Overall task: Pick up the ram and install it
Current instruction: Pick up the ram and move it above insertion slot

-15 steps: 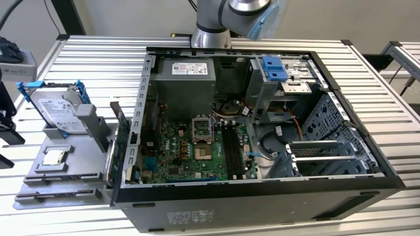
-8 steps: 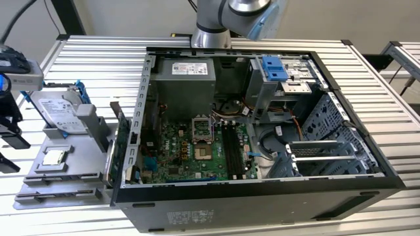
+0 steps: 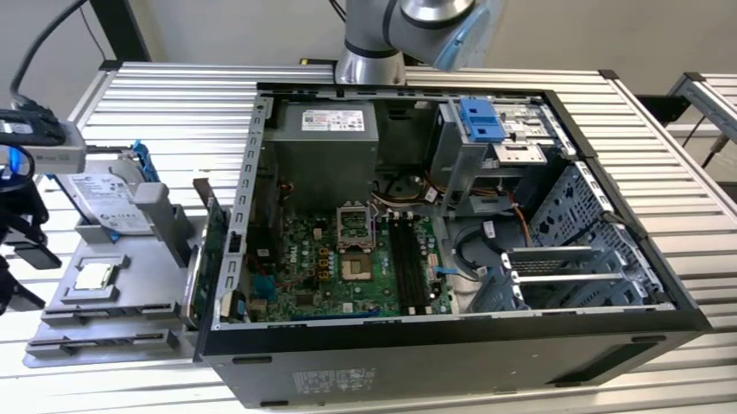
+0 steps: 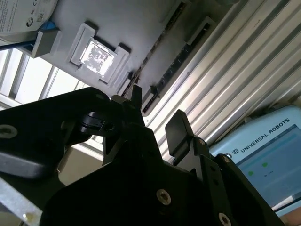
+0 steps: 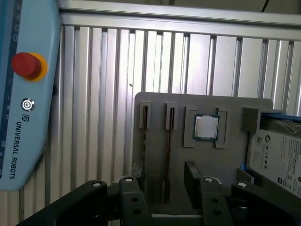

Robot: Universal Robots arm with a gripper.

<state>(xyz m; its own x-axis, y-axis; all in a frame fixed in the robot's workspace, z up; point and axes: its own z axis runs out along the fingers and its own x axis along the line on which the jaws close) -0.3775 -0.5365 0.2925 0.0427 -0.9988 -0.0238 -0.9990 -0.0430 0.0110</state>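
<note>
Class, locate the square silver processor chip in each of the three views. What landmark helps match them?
Exterior view: processor chip on the grey tray, on the exterior view's left of the computer case.
Second wrist view: in its square pocket on the tray.
First wrist view: in the same pocket.
Shared landmark: the hard drive beside it on the tray.

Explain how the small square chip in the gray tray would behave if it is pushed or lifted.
The chip looks thin and flat, so probably light and stiff. Its shiny metal top may be slippery. It lies in a walled pocket of the gray tray, so a sideways push would likely not move it.
</note>
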